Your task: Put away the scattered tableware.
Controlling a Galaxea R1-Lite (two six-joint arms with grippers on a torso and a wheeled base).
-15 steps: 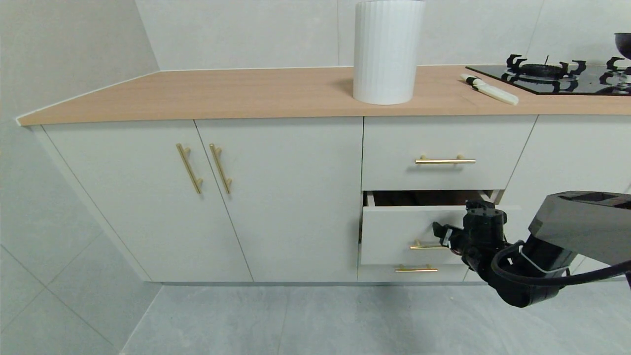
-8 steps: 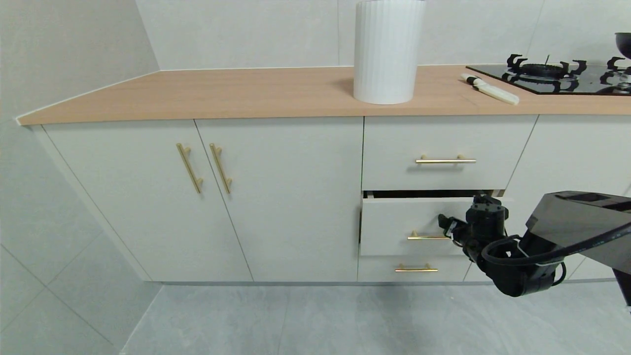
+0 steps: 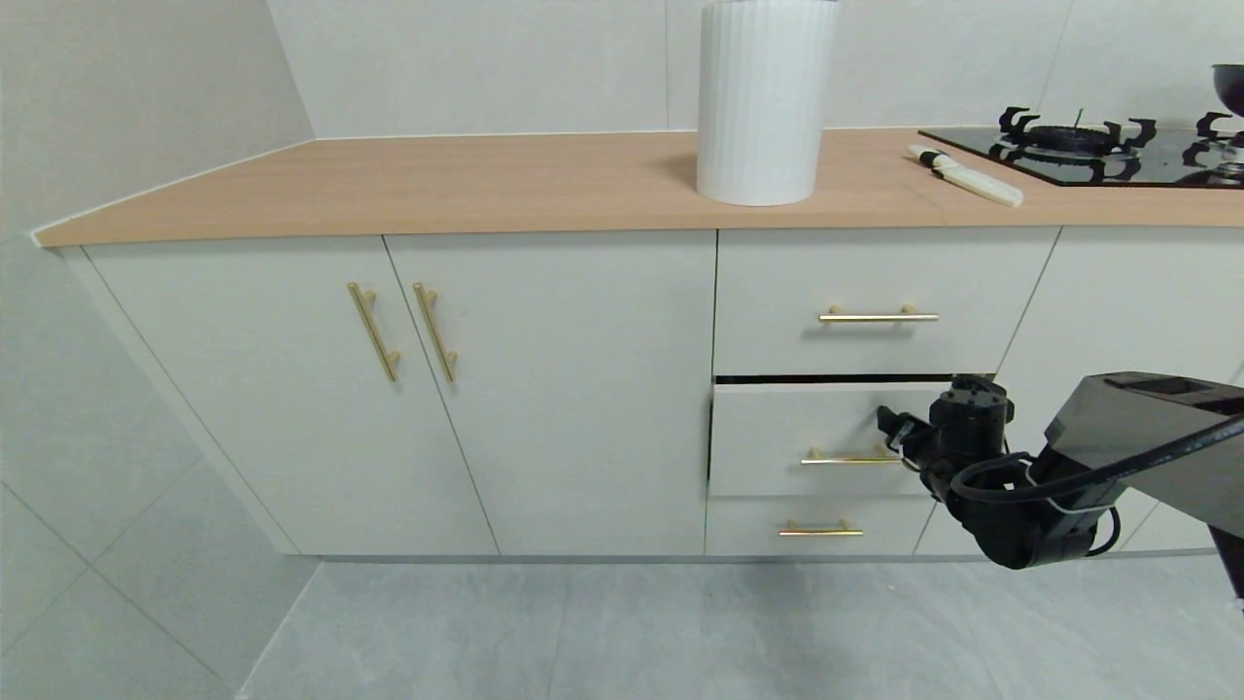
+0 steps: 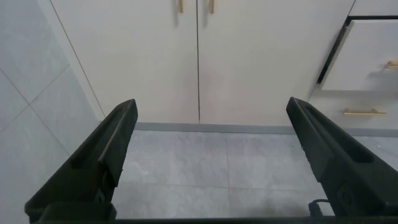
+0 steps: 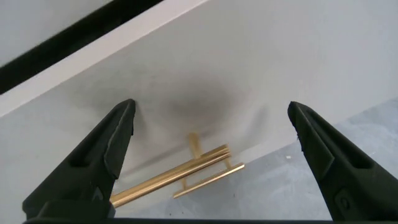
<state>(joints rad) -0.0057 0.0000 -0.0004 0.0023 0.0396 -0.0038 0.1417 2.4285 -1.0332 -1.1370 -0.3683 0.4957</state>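
Note:
The middle drawer (image 3: pixel 797 428) of the kitchen cabinet stands out by a narrow gap, with a dark slit along its top. My right gripper (image 3: pixel 899 433) is open in front of the drawer, at the right end of its gold handle (image 3: pixel 846 459). In the right wrist view the open right gripper (image 5: pixel 210 106) faces the drawer front (image 5: pixel 217 81), with the handle (image 5: pixel 168 177) between and below the fingers. A white knife (image 3: pixel 964 175) with a dark band lies on the wooden counter near the stove. My left gripper (image 4: pixel 211 102) is open and holds nothing, low above the grey floor.
A tall white ribbed container (image 3: pixel 761 102) stands on the counter (image 3: pixel 437 185). A black gas stove (image 3: pixel 1088 146) sits at the far right. Two cabinet doors (image 3: pixel 408 389) with gold handles are shut, and so are the top drawer (image 3: pixel 875 301) and the bottom drawer (image 3: pixel 816 530).
The middle drawer has slid inward from well open to nearly shut. My right gripper has moved toward the cabinet together with the drawer front.

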